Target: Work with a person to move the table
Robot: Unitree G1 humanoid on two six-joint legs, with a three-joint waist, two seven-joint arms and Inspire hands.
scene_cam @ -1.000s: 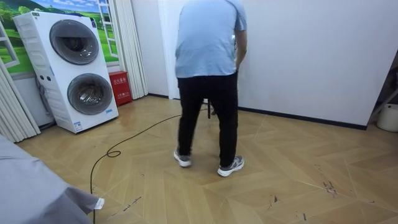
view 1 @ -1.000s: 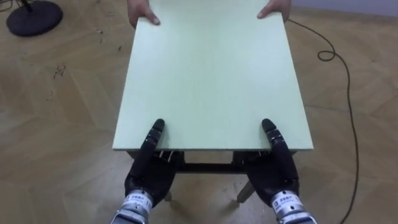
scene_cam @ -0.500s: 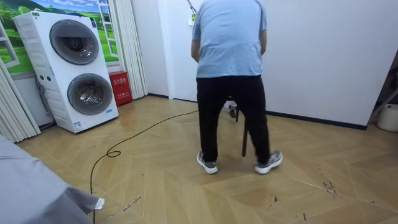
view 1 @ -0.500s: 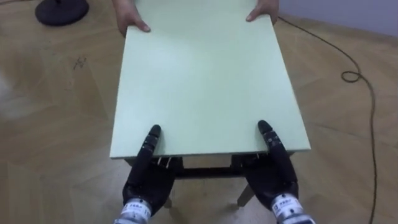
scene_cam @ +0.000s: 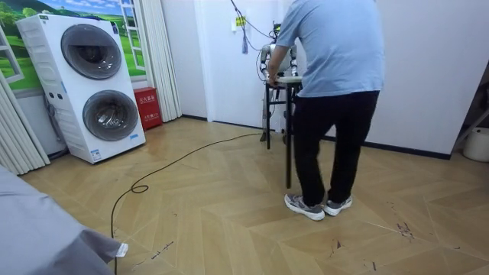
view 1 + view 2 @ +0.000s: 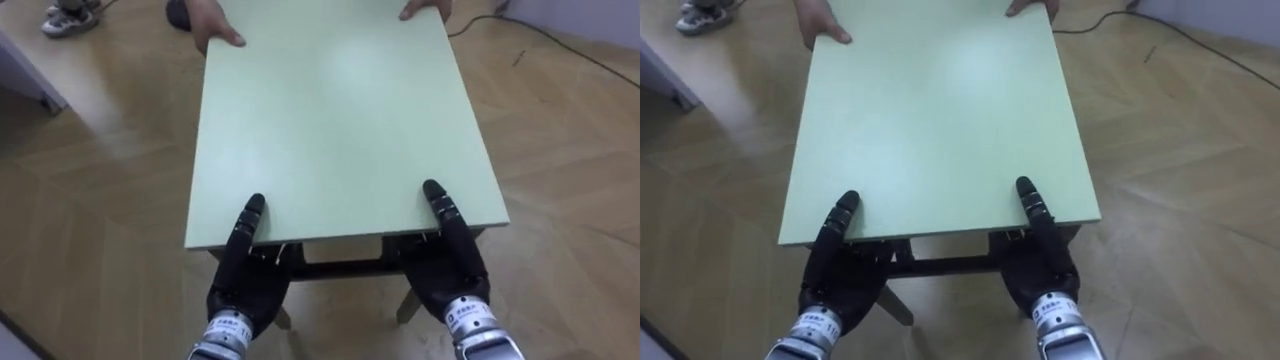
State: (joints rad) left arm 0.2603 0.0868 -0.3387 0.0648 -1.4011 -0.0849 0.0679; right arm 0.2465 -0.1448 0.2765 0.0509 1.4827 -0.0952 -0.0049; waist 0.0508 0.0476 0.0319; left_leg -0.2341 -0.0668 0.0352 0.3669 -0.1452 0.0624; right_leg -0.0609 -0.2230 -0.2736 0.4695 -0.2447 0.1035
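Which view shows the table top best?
Left eye view: nearly the whole green table top, with the left hand and right hand at its near edge and the person's hands at the far one. Right eye view shows the same. Room view: the person hides most of it; legs show.

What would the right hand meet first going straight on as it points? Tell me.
The table, whose near edge the right hand now touches; beyond, the top looks free up to the person's hand at the far corner.
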